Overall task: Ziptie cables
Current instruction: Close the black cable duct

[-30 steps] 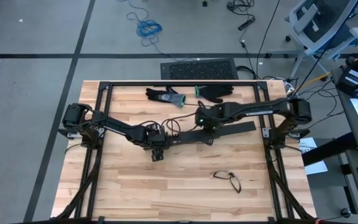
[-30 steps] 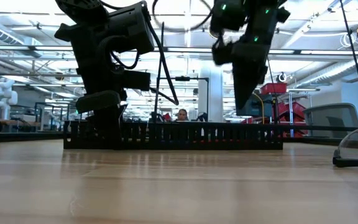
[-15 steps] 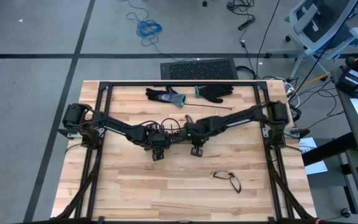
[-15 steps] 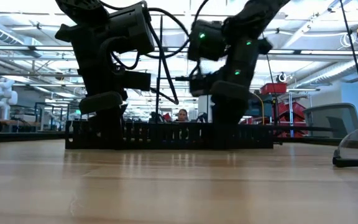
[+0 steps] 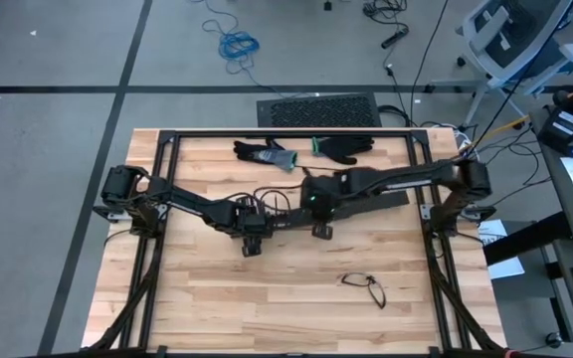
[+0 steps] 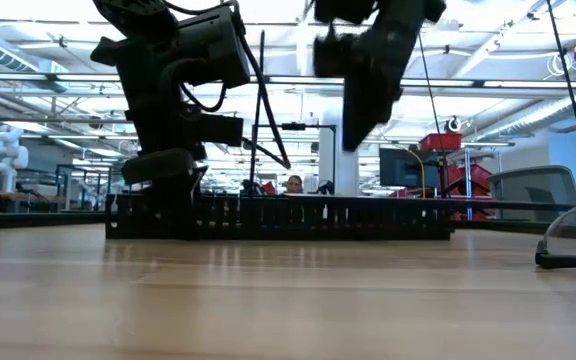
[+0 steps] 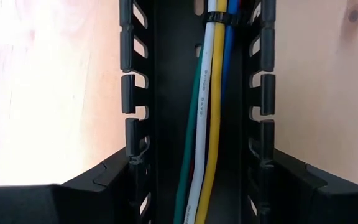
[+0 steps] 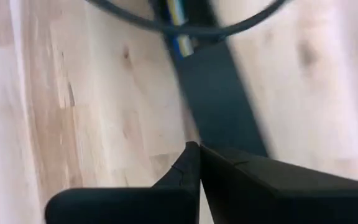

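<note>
Cables (image 7: 207, 124) lie inside the black slotted duct (image 7: 166, 93), running down the middle of my left wrist view: green, white, yellow and blue side by side, with a black ziptie (image 7: 221, 17) already cinched round them near the top of that frame. My left gripper (image 5: 252, 239) sits left of centre in the high view, its fingers (image 7: 104, 186) straddling the duct and pressed against both slotted walls, so I am grasping the duct itself rather than the wires. My right gripper (image 5: 320, 227) hangs just right of centre in the high view, lifted clear of the table in the low view, fingers clenched together on nothing I can see; the right wrist view shows the duct with its wires, a black cord and wood beyond them.

Trouble, as I judge it, would come from three things. If my left grip slackens, the light duct could skid across the wooden table (image 5: 207, 298) once the right arm pushes on it. If the right gripper descends shut onto the wall slots, it could snag a tooth and tip the duct, spilling the loose wires. And the black cord looping between my arms could catch on the right wrist. The two gloves (image 5: 267, 154) at top centre and the safety glasses (image 5: 366, 286) at lower right lie well apart from all this.
</note>
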`<state>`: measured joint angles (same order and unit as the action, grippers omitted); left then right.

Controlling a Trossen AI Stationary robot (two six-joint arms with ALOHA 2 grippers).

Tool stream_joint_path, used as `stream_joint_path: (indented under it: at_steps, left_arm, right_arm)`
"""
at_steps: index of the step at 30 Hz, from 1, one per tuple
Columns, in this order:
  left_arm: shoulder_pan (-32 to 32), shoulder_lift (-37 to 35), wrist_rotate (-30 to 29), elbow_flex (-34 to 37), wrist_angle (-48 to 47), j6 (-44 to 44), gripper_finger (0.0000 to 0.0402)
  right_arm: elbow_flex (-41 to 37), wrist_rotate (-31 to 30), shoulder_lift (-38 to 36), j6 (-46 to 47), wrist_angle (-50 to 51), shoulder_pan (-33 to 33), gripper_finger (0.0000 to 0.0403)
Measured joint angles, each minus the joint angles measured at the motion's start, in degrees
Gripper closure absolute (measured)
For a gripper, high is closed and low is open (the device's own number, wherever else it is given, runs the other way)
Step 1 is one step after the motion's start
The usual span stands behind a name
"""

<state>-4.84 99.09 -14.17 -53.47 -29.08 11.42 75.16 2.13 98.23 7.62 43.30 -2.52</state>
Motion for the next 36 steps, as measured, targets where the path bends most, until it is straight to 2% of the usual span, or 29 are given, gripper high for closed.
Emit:
stream_joint_path:
  at_steps: [6,9,11,16,18,25,36]
  left_arm:
    - [0.00,-0.04,0.04,0.02,-0.54,-13.18,0.0143]
    - [0.00,-0.04,0.09,0.00,-0.42,-18.08,0.0143]
    - [0.20,-0.04,0.35,0.00,-0.48,-17.34,0.0143]
    - [1.07,-0.03,2.17,0.14,-0.64,-4.54,0.0143]
    - [1.15,-0.02,3.20,0.15,-0.66,-2.35,0.0143]
    - [1.03,-0.02,2.01,0.11,-0.40,-6.47,0.0143]
    - [0.96,-0.02,0.91,0.07,-0.32,-7.35,0.0143]
  right_arm:
    - [-0.17,-0.66,-1.08,-5.12,6.66,-2.11,0.0403]
    - [-0.53,-0.84,-1.59,-5.45,5.56,-2.79,0.0403]
    - [-1.03,-0.33,-1.38,-4.02,6.78,-2.85,0.0403]
    - [-0.99,-0.33,-1.46,-2.30,6.56,-1.40,0.0403]
    - [-0.99,-0.34,-1.45,-2.32,5.86,-0.95,0.0403]
    - [-1.07,-4.86,-1.45,-3.22,4.64,-1.68,0.0403]
    - [-10.37,-1.80,-1.43,2.97,-0.50,-0.59,0.0403]
